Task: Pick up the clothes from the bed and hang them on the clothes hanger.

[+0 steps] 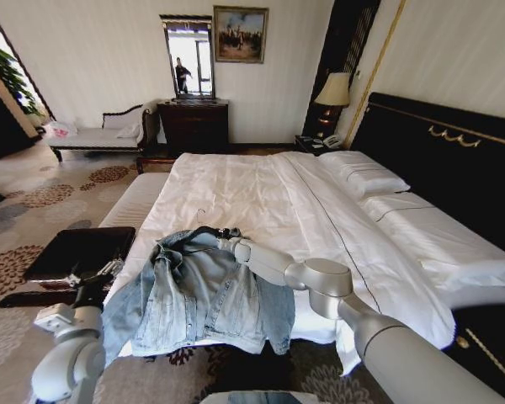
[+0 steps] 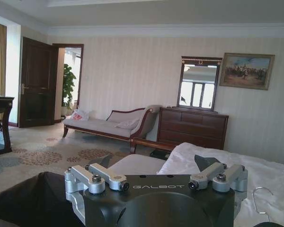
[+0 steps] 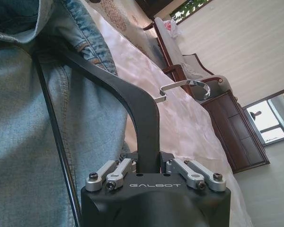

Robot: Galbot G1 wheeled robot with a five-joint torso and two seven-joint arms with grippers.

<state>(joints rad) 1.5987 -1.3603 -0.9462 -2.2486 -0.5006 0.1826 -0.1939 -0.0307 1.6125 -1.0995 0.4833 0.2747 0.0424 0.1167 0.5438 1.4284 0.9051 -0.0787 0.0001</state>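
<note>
Denim, faded light blue, is spread at the foot of the bed [image 1: 261, 194]: the jacket [image 1: 204, 295] lies collar toward the right gripper [image 3: 149, 165], which is clamped on one arm of the black clothes hanger [image 3: 109, 82], to the side of its metal hook [image 3: 184, 85]. The hanger's other arm is tucked into the jacket. The hanging step is judged under way; a steady lift is called for. The left gripper [image 2: 156, 172] is held open beside the bed.

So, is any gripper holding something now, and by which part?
The right gripper is shut on the black clothes hanger, by one arm to the side of the metal hook, outside the denim jacket. The left gripper is open and holds nothing.
</note>
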